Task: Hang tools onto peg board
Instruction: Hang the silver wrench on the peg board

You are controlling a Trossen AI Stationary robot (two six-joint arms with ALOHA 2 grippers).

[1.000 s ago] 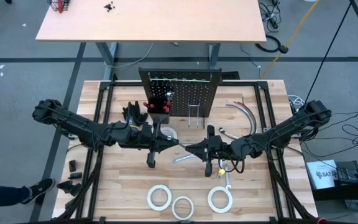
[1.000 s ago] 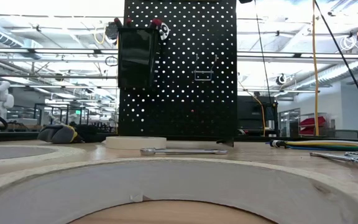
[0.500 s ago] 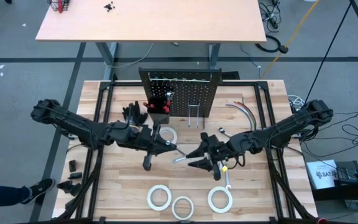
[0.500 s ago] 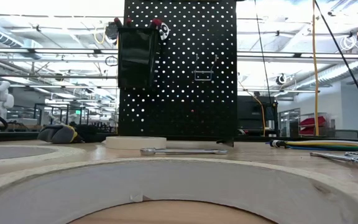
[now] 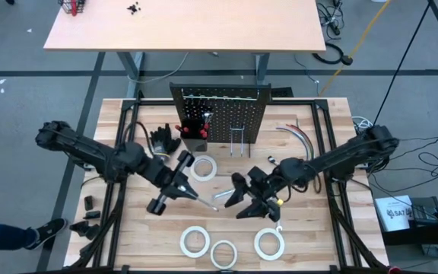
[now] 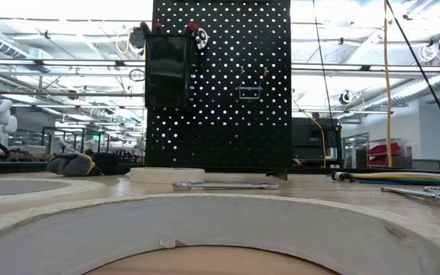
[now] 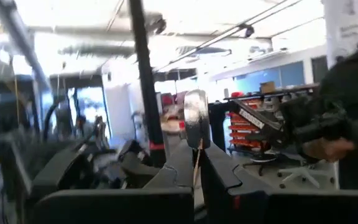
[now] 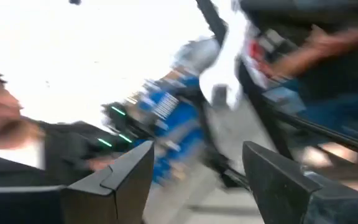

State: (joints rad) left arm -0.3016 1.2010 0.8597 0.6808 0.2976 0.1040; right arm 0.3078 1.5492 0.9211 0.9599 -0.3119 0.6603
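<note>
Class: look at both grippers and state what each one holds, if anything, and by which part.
The left gripper is shut on a silver wrench, gripped along its shank with the head sticking out. The right gripper is open and holds nothing.

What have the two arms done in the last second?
The right gripper opened its fingers, letting go, and moved a little toward the table's front. The left gripper swung toward the table's front, shut on a thin silver tool. The peg board and tape rolls stayed put.
</note>
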